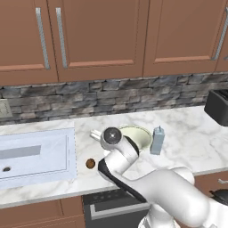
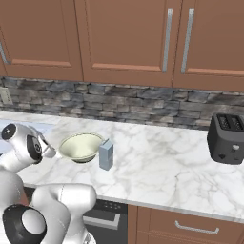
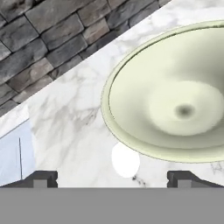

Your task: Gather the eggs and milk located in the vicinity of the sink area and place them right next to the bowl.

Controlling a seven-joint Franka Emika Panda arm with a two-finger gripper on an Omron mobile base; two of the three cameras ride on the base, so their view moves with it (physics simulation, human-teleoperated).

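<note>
Hand view puts the white egg [image 3: 125, 159] on the desk [image 3: 74, 118] right between the spread tips of the end effector [image 3: 111, 179], which stands wide apart and holds nothing. The egg lies just under the near rim of the bowl [image 3: 175, 92], close enough to count as placed, so I judge this egg as just set down.

The milk [image 1: 157, 140] stands upright beyond the end effector, just beside the bowl's [image 1: 138, 136] far side; in the right base view the milk [image 2: 106, 154] almost touches the bowl [image 2: 81, 145]. That part looks done too.

What is left is the brown egg [image 1: 90, 163]. It sits on the desk [image 1: 187, 133] on the other side of the end effector from the bowl, near the sink's [image 1: 35, 153] edge and apart from the bowl. It has yet to be fetched and set beside the bowl.

Farther out, a black toaster [image 2: 227, 138] stands well apart past the milk, against the stone backsplash [image 2: 124, 102], with brown cabinets [image 2: 128, 33] above. None of these crowd the path. The arm's own wrist hangs over the desk between the bowl and the brown egg, so the reach back toward the sink should lift clear of the white egg and the bowl rim first.
</note>
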